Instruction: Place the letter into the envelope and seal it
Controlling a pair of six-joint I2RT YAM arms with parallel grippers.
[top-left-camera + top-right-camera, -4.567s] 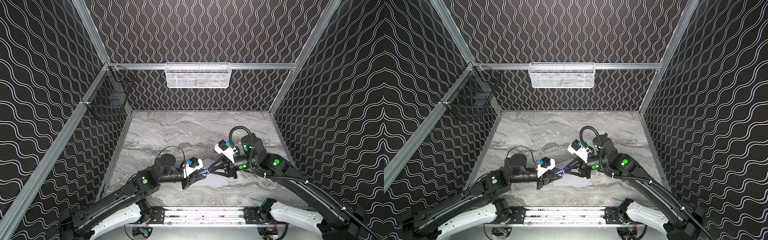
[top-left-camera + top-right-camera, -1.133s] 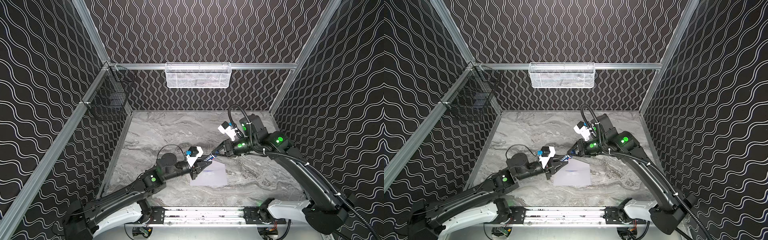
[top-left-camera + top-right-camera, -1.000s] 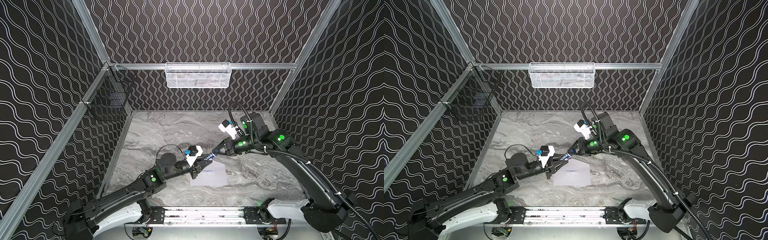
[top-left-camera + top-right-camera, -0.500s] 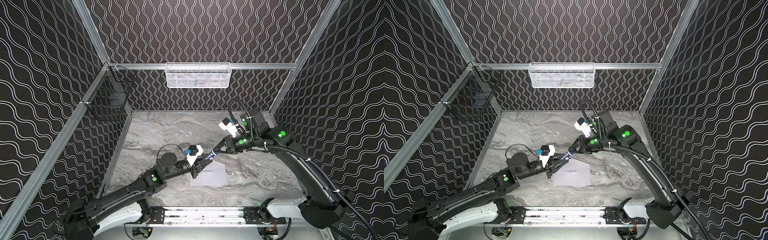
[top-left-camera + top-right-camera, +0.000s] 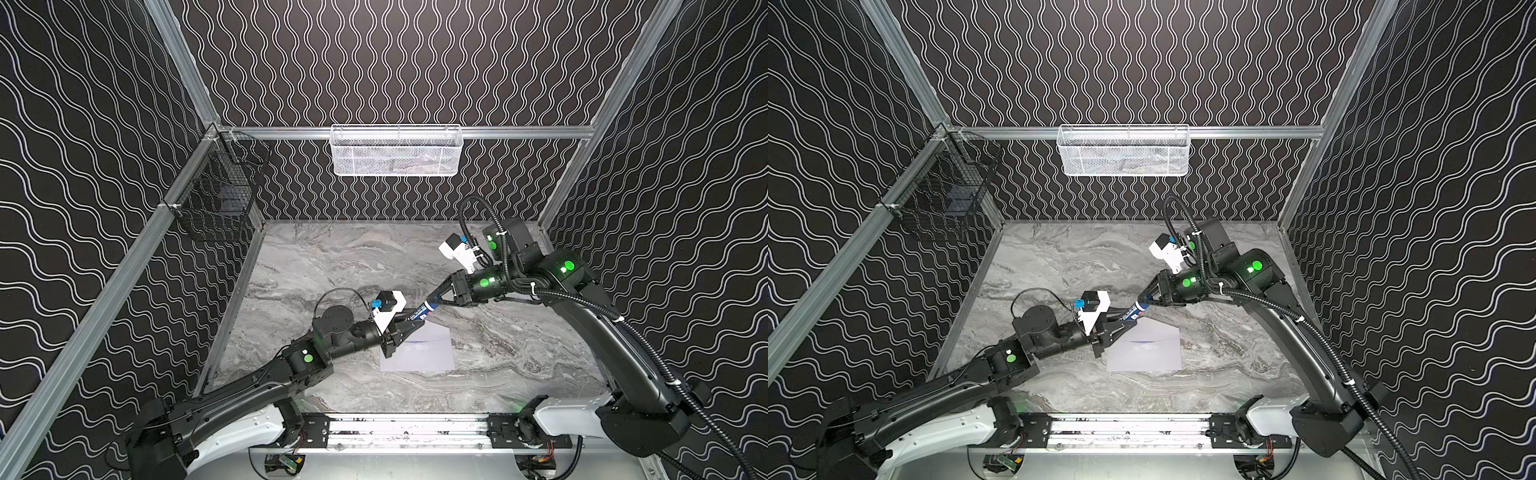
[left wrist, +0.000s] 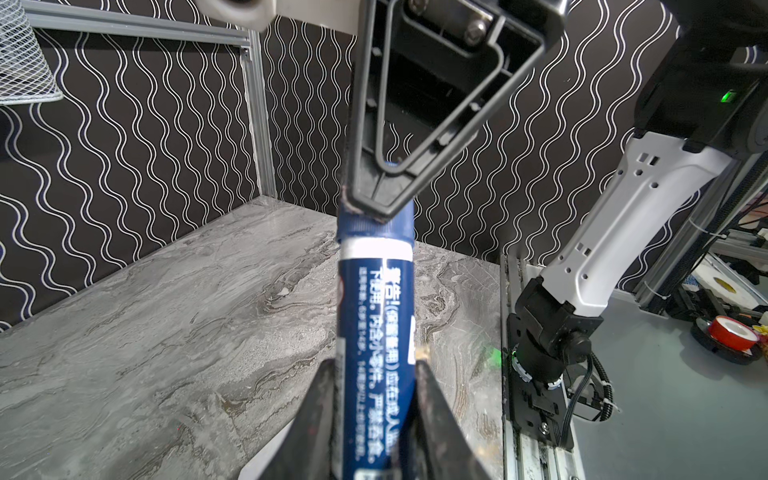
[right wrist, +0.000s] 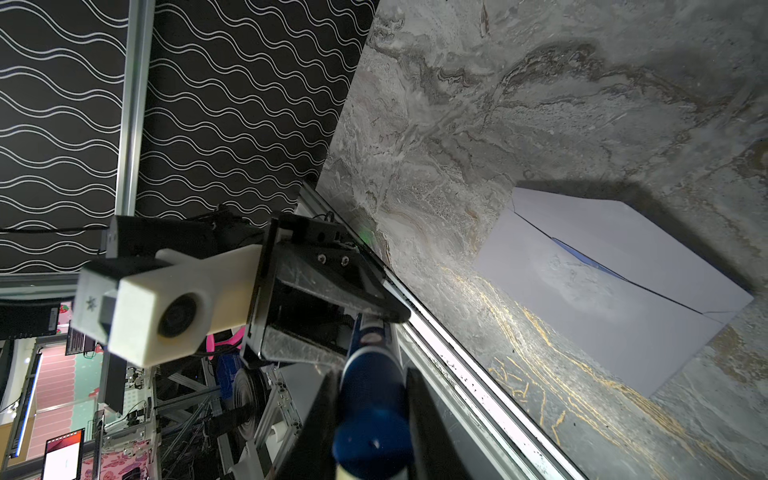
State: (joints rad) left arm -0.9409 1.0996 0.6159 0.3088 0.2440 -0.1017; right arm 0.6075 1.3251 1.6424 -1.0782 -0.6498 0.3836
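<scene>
Leaves the envelope (image 5: pixel 417 351) (image 7: pixel 615 291) flat on the marble table (image 5: pixel 332 257) toward 6 o'clock, pointed flap spread open and seemingly unglued. Shows only a thin blue sliver at the seam in the right wrist view, likely the letter (image 7: pixel 582 257) tucked inside. Holds a blue glue stick (image 5: pixel 419 314) (image 6: pixel 374 324) in the air just off the envelope's 11 o'clock corner, slanting from 8 toward 2 o'clock. Clamps the barrel in the left gripper (image 5: pixel 411 324) (image 6: pixel 372 370) and pinches the cap (image 6: pixel 376 226) narrowly in the right gripper (image 5: pixel 431 305) (image 7: pixel 370 376). Looks like a two-handed pull to uncap it, barrel braced one way and cap drawn the other, ahead of gluing the flap. Overhangs that corner with the left gripper, so probably needs to shift before any pressing down. Has a white mesh basket (image 5: pixel 397 151) at 12 o'clock and a black wire basket (image 5: pixel 216 203) at 10 o'clock, both on the walls and well apart from the work.
</scene>
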